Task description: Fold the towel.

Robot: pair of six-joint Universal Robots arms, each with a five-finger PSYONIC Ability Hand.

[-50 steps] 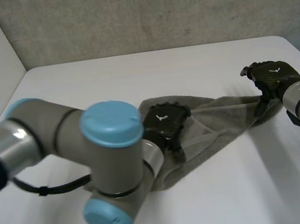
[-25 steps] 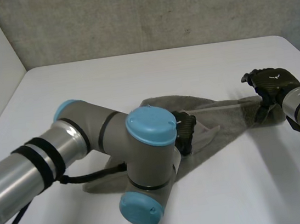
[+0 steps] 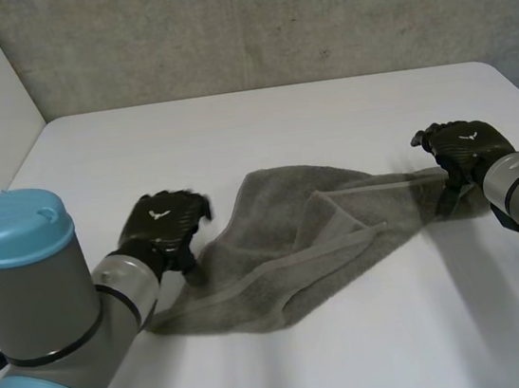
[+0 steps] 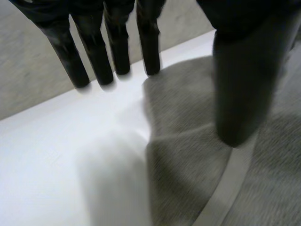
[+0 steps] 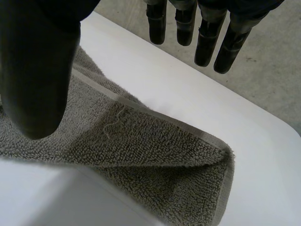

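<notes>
My left hand (image 3: 163, 228) hovers at the left of the frame, by the left end of the towel (image 3: 295, 247). Its fingers (image 4: 96, 52) are straight, spread wide, and hold nothing. From its wrist camera they reach out over bare table (image 4: 47, 150), and the thumb hangs above the cloth beside its hem.

The towel stretches across the middle of the frame, from lower left of centre over to the right side. I judge it light, soft and limp. It should sag and drag rather than slide, so I would pinch it at a corner or along the flat hem band, not in the middle. It is grey terry, rumpled, with one flap lying over itself near the centre and a smoother woven band along its border.

At the right, my right hand (image 3: 464, 146) sits over the towel's other end, also wide open and gripping nothing. In its wrist view a doubled-over corner (image 5: 221, 160) lies under the palm, between thumb and fingers.
</notes>
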